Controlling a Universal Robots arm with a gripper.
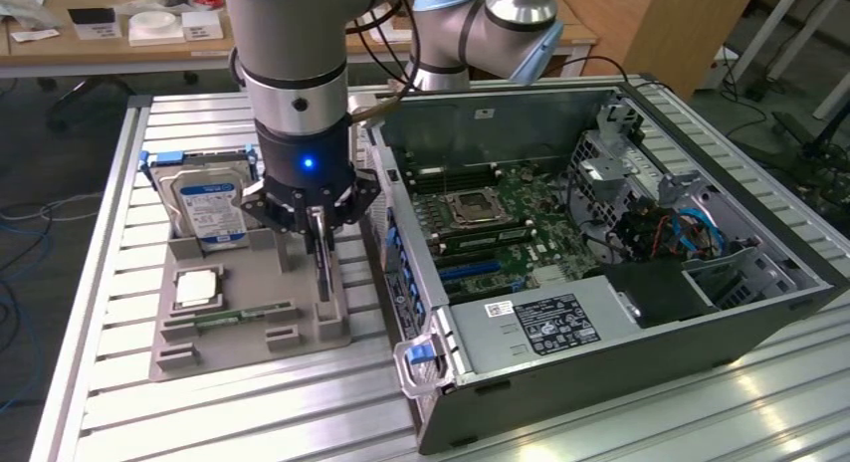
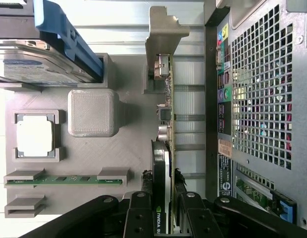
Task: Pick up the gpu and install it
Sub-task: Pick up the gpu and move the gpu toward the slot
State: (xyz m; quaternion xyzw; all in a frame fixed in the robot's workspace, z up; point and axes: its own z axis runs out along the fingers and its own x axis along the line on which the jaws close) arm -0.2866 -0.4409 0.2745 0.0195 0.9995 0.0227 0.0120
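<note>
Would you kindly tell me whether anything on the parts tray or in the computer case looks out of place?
Nothing stands out. The gpu hangs on edge just above its tray slot, clasped by the gripper; the hard drive, processor and memory stick sit straight in their holders, and the case looks undamaged.

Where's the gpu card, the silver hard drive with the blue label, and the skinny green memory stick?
thin flat gpu card (image 2: pixel 167 144), wrist view, on its edge facing the camera.
silver hard drive with blue label (image 1: pixel 210 205), exterior view, on the label.
narrow green memory stick (image 1: pixel 247 314), exterior view, mid-length.
</note>
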